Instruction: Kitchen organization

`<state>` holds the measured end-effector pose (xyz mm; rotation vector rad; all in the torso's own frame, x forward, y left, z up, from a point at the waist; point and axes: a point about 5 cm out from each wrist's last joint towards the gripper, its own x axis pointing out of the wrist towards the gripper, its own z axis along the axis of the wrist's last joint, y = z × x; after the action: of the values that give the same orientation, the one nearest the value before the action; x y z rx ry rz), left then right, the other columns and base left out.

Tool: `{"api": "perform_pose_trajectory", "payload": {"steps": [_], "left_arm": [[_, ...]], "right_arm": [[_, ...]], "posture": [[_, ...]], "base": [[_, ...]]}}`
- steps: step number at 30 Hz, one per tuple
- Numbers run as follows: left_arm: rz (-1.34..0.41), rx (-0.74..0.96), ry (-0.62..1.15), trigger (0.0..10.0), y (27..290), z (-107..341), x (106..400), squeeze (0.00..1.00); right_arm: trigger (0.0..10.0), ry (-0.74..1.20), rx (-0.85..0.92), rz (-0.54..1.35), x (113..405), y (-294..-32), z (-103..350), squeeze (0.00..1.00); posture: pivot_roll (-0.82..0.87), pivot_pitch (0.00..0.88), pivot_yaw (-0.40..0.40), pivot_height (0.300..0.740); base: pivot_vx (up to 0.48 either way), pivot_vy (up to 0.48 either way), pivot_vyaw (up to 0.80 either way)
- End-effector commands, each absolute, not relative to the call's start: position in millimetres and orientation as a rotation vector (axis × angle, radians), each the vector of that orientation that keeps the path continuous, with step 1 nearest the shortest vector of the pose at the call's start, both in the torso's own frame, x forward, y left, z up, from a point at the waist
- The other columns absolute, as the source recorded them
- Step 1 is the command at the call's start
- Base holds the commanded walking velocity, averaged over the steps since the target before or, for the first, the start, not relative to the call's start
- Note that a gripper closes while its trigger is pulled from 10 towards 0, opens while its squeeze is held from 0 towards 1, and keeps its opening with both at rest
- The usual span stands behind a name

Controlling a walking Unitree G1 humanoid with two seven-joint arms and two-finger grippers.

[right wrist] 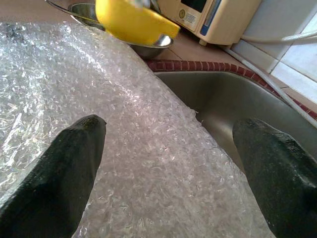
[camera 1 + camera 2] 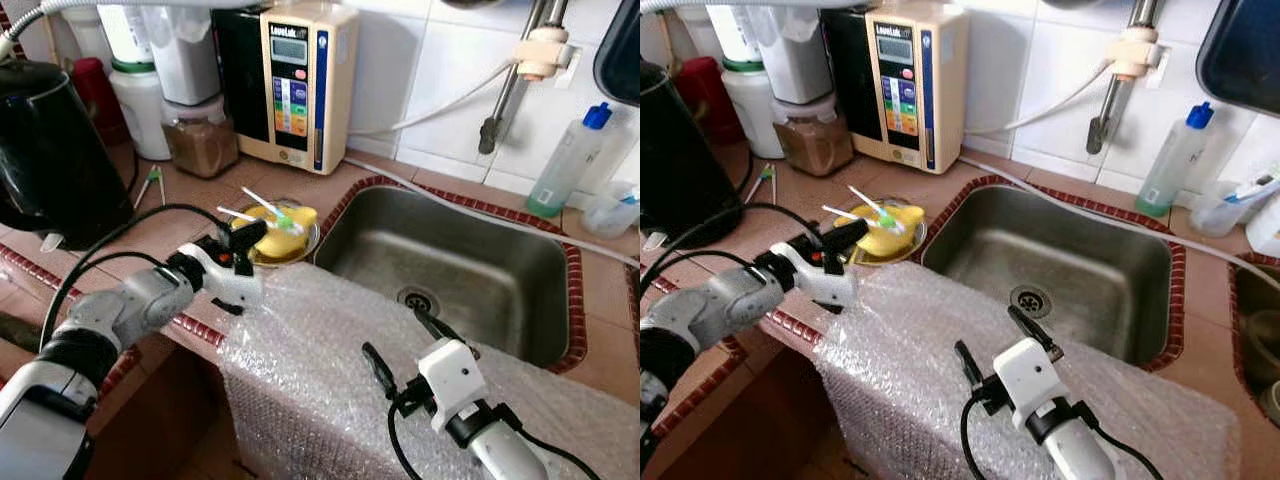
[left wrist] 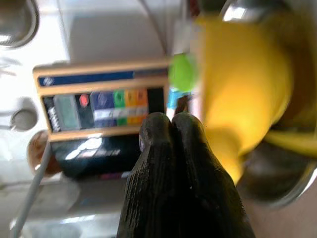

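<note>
A small metal bowl (image 2: 308, 248) stands on the tiled counter at the sink's left edge. It holds a yellow plastic cup-like thing (image 2: 290, 225) and white sticks with green tips (image 2: 283, 213). My left gripper (image 2: 253, 234) is shut, its fingertips (image 3: 171, 130) pressed together right at the bowl's near rim, with nothing visible between them. A sheet of bubble wrap (image 2: 320, 360) is draped over the counter's front edge. Above it, just before the sink (image 2: 470, 270), my right gripper (image 2: 408, 342) is open, with its fingers (image 1: 59, 163) spread wide over the wrap and holding nothing.
A beige water machine (image 2: 300, 85) and a jar of brown powder (image 2: 200, 140) stand at the back wall. A black kettle (image 2: 45, 150) is at the far left. A blue-capped clear bottle (image 2: 565, 160) stands right of the tap pipe (image 2: 515, 80). A hose crosses behind the sink.
</note>
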<state>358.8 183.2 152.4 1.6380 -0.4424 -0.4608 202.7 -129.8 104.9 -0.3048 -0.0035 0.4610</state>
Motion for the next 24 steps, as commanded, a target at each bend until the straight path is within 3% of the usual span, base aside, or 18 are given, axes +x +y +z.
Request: {"api": "perform_pose_trajectory", "payload": {"steps": [1,17,24], "left_arm": [[-0.450,1.675,-0.465,10.0,182.3,154.1,360.2,0.00],[-0.193,1.576,-0.505,10.0,196.1,177.0,369.0,0.00],[-0.091,1.558,-0.410,10.0,214.7,179.9,373.6,0.00]], "right_arm": [[10.0,0.004,-0.304,0.463,202.0,-129.4,102.6,0.00],[10.0,0.001,-0.307,0.461,203.0,-130.1,102.6,0.00],[10.0,0.001,-0.307,0.460,202.5,-129.9,102.7,0.00]], "posture": [[0.07,0.000,0.023,0.740],[0.07,0.000,0.020,0.740],[0.07,0.000,0.018,0.740]], "base": [[0.000,0.000,0.00],[0.000,0.000,0.00],[0.000,0.000,0.00]]}}
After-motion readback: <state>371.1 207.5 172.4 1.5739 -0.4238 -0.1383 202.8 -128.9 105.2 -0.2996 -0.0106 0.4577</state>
